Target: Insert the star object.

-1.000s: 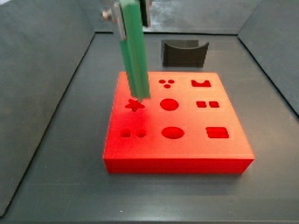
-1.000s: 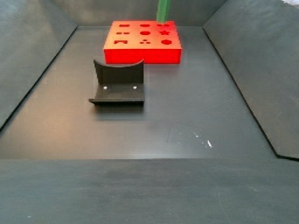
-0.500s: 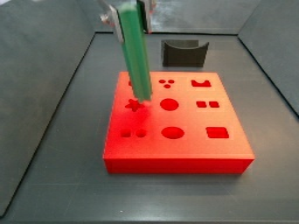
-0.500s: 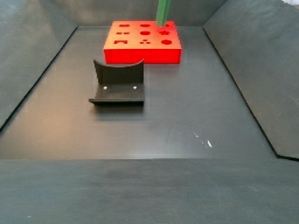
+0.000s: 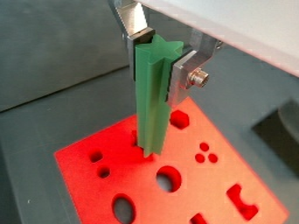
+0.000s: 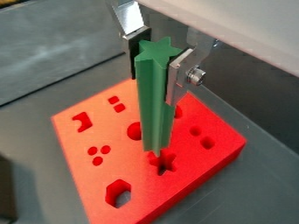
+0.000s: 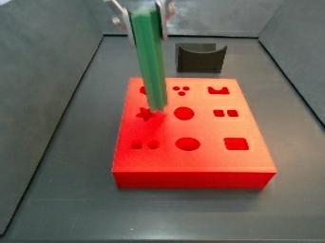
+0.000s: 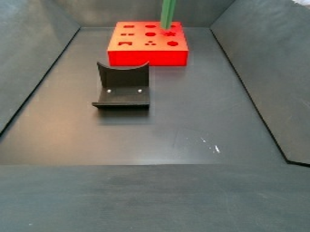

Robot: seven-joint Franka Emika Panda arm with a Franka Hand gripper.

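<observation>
Wrist views: the gripper (image 5: 160,54) (image 6: 158,54), clamped on the upright star object (image 5: 152,96) (image 6: 155,101), holds its lower tip just above the star-shaped hole (image 6: 163,161) of the red block (image 5: 122,144) (image 6: 82,140).

Side views: compared with a second ago, the star object (image 7: 150,57) (image 8: 169,11) sits lower, its tip still a little above the block (image 7: 210,157) (image 8: 145,56). The dark holder (image 8: 122,85) stands apart on the counter (image 8: 169,136).
</observation>
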